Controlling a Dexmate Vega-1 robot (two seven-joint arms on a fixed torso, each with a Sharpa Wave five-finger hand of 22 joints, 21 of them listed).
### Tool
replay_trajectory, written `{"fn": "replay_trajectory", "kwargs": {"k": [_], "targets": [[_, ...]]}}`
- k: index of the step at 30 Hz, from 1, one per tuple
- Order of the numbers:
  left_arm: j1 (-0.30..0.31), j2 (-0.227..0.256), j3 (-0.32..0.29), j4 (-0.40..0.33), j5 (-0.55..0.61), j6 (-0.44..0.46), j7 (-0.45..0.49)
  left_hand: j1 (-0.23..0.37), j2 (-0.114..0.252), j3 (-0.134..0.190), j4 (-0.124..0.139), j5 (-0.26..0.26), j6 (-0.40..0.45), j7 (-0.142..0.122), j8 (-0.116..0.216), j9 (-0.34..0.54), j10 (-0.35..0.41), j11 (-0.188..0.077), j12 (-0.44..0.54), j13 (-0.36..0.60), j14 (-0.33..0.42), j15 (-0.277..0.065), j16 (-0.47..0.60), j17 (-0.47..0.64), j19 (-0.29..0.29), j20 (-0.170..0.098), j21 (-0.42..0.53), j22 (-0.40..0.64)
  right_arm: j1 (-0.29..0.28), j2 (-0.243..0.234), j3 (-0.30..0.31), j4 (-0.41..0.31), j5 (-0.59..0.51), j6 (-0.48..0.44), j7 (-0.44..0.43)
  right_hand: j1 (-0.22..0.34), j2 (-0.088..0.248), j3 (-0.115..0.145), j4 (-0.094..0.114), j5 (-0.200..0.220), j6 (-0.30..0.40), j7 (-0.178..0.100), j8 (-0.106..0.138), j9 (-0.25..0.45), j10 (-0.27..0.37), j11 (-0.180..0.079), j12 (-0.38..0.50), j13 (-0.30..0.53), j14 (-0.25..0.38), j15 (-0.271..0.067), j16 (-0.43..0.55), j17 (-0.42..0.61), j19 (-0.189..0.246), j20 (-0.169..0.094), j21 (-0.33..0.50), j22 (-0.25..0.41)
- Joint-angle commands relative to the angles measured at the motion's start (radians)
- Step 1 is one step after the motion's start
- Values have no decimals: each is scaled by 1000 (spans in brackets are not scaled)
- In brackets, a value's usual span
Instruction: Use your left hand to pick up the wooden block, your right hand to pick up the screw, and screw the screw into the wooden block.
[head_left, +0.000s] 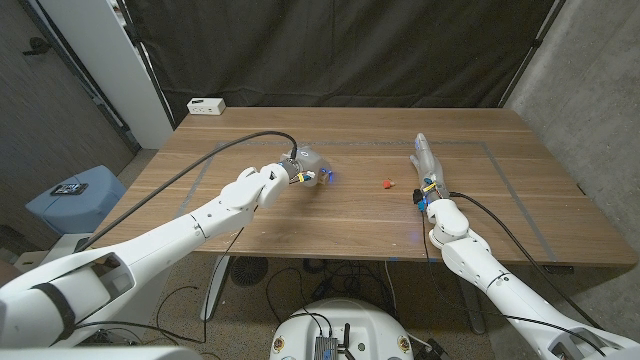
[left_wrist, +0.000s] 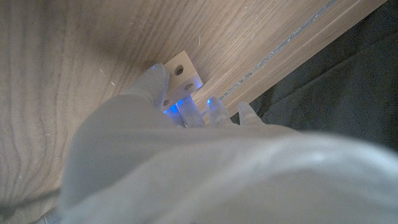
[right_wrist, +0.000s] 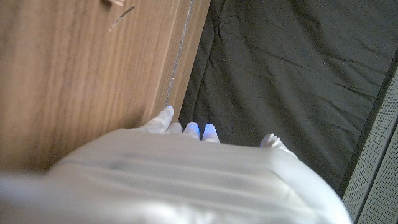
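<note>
left hand (head_left: 303, 166): at the small pale wooden block with round holes (left_wrist: 180, 76), fingers (left_wrist: 153, 84) curled against it; grasp or mere touch, can't tell
block: on the brown wooden table (head_left: 350, 215), left of centre
right hand (head_left: 426, 160): on edge above the table, fingers straight and together, holding nothing
small red-headed screw (head_left: 387, 184): lying on the table between the hands, nearer the right one, untouched
white box (head_left: 206, 105): far left corner
</note>
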Motion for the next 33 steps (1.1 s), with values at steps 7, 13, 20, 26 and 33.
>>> {"fn": "replay_trajectory", "kwargs": {"k": [7, 13, 20, 26, 33], "targets": [[-1, -9, 4, 17, -4, 18, 42, 26, 2, -29, 1, 7, 83, 3, 23, 4, 80, -3, 39, 39, 55, -101, 16, 6, 36, -8, 4, 4, 11, 6, -1, 21, 4, 5, 8, -4, 4, 1, -5, 7, -3, 4, 6, 6, 0, -8, 3, 4, -4, -5, 7, 3, -2, -22, 7, 3], [-7, -14, 8, 24, -5, 23, 41, 33, 6, -42, 2, 7, 118, 3, 30, 5, 118, -3, 55, 56, 75, -106, 22, 8, 46, -11, 4, 4, 15, 8, -2, 26, 6, 5, 11, -4, 4, 1, -5, 7, -3, 5, 6, 6, 0, -7, 3, 4, -4, -4, 7, 3, -1, -22, 7, 3], [-12, -20, 11, 39, -12, 24, 59, 44, 6, -66, 3, 6, 193, 0, 47, 6, 176, -4, 76, 84, 108, -120, 31, 11, 71, -24, 6, 5, 20, 11, -3, 35, 9, 4, 14, -5, 5, 1, -6, 7, -3, 5, 6, 6, 0, -6, 3, 4, -5, -4, 7, 3, -1, -23, 7, 3], [-17, -23, 13, 44, -18, 24, 67, 48, 7, -79, 4, 6, 236, -10, 57, 6, 213, -4, 87, 98, 129, -132, 38, 12, 85, -30, 8, 5, 26, 13, -4, 44, 9, 7, 16, -6, 5, 1, -6, 7, -3, 5, 6, 6, -1, -9, 3, 4, -4, -4, 7, 3, 0, -22, 7, 3], [-19, -21, 5, 33, -35, 31, 63, 46, 6, -86, 6, 6, 246, -13, 58, 6, 223, -4, 88, 102, 132, -137, 39, 13, 87, -32, 7, 5, 31, 12, -4, 48, 9, 8, 18, -7, 5, 1, -7, 7, -2, 5, 7, 6, 0, -8, 3, 4, -3, -5, 7, 3, 0, -23, 7, 3]]}}
